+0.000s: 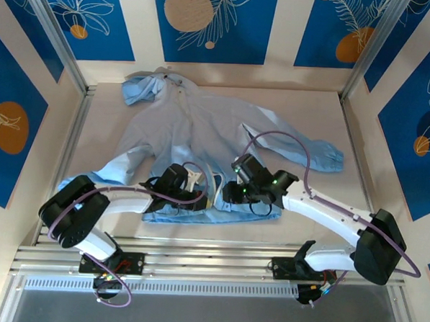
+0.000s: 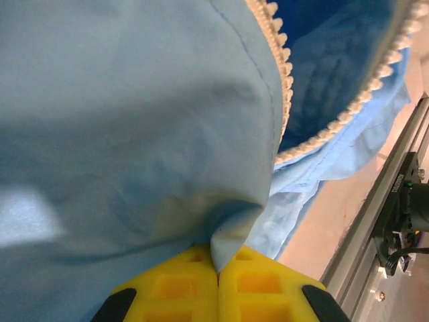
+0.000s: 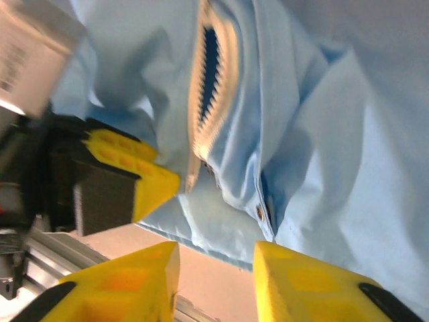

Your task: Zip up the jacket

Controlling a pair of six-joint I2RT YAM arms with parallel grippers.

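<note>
jacket [image 1: 202, 128] flat on bench [image 1: 304, 111], hood at 11 o'clock, hem at 6 o'clock by the arms. left hand [image 2: 218, 267] clenched on hem fabric beside zipper [image 2: 283, 80]. right hand [image 3: 216, 265] released, fingers apart, hem edge just beyond. zipper teeth unmeshed there.

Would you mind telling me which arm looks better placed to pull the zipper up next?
Probably the right. The right gripper is open and free, facing the lower end of the zipper, while the left gripper is shut on the hem of the jacket, anchoring it.
</note>
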